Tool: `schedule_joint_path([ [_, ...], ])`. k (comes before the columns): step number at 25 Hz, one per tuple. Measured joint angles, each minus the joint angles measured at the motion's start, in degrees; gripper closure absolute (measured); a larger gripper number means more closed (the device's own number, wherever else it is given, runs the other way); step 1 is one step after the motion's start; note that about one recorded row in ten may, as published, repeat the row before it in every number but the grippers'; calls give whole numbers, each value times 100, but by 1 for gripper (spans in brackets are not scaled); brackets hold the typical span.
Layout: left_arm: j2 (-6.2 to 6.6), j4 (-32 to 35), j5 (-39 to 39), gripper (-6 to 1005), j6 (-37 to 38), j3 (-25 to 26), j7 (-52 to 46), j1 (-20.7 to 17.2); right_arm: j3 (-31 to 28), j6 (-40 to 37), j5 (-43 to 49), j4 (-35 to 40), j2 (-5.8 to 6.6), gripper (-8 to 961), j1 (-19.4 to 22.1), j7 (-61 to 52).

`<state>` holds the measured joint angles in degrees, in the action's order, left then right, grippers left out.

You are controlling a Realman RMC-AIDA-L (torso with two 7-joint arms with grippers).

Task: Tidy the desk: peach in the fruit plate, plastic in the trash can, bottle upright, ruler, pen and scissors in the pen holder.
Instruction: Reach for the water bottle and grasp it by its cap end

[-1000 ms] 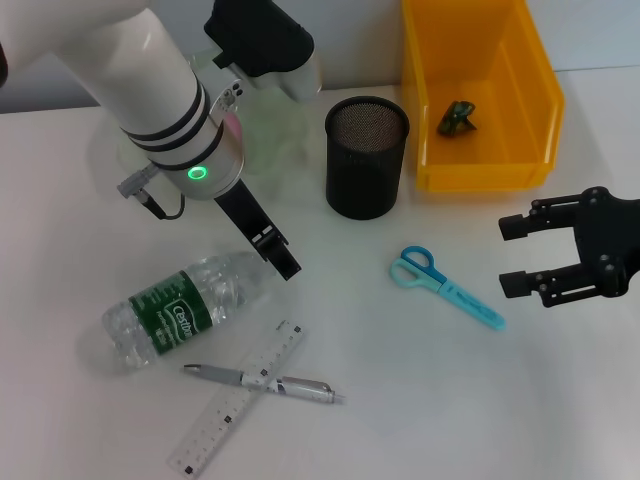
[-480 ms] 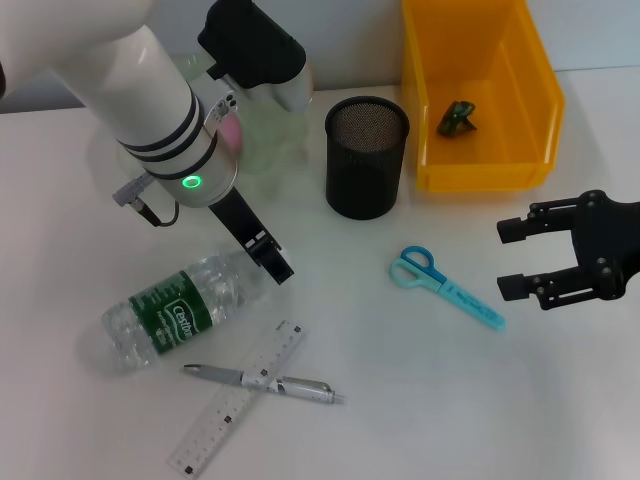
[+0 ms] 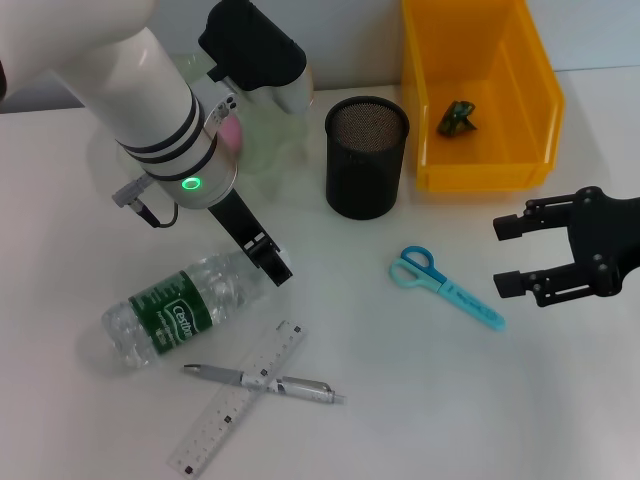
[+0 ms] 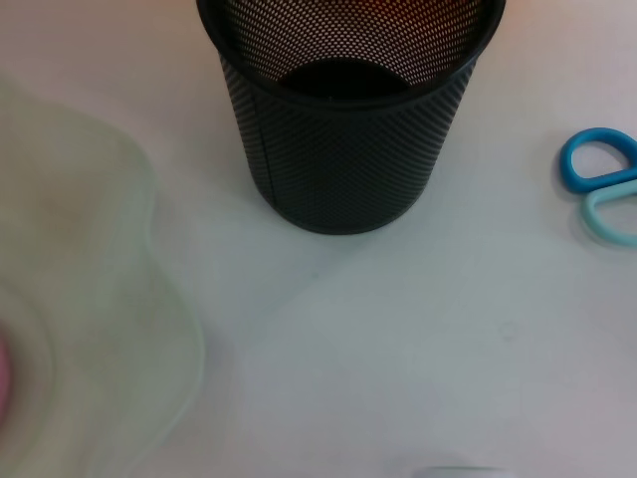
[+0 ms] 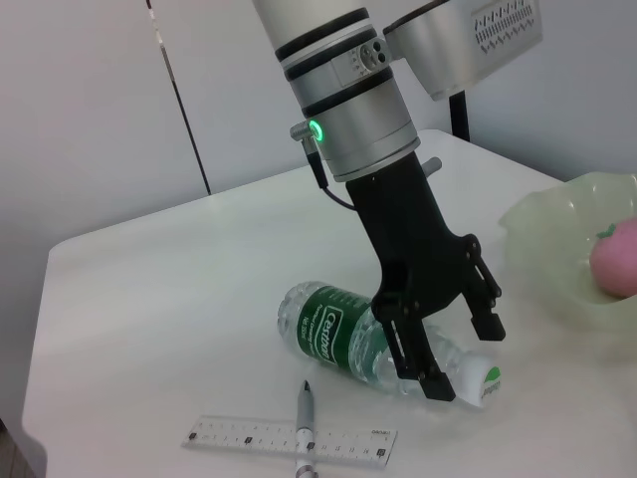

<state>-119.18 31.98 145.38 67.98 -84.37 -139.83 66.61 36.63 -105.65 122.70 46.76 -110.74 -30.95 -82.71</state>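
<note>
Two spread jaws of the left gripper (image 5: 453, 344) straddle the cap end of the lying bottle (image 3: 185, 305); best lower squarely before closing. Right gripper (image 3: 512, 256), open, waits beside the scissors (image 3: 445, 287).

The left arm (image 3: 150, 95) covers most of the fruit plate (image 3: 268, 140) and peach (image 3: 232, 135) at upper left. The bottle (image 3: 185, 308) cap hides behind the left gripper (image 3: 265, 255). The ruler (image 3: 235, 398) runs off the bottom edge.

Head cam looks down over whole desk (image 3: 400, 420). Left wrist cam sits close to pen holder (image 4: 343, 110). Right wrist cam faces bottle (image 5: 368, 339), also in head view.
</note>
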Motion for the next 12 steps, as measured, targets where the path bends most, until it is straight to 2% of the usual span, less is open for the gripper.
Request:
schedule_joint_path([
  [12,0,-1,-98,158,-13,-186,0,4,2,0,3,-9,0,195,-4,-26],
])
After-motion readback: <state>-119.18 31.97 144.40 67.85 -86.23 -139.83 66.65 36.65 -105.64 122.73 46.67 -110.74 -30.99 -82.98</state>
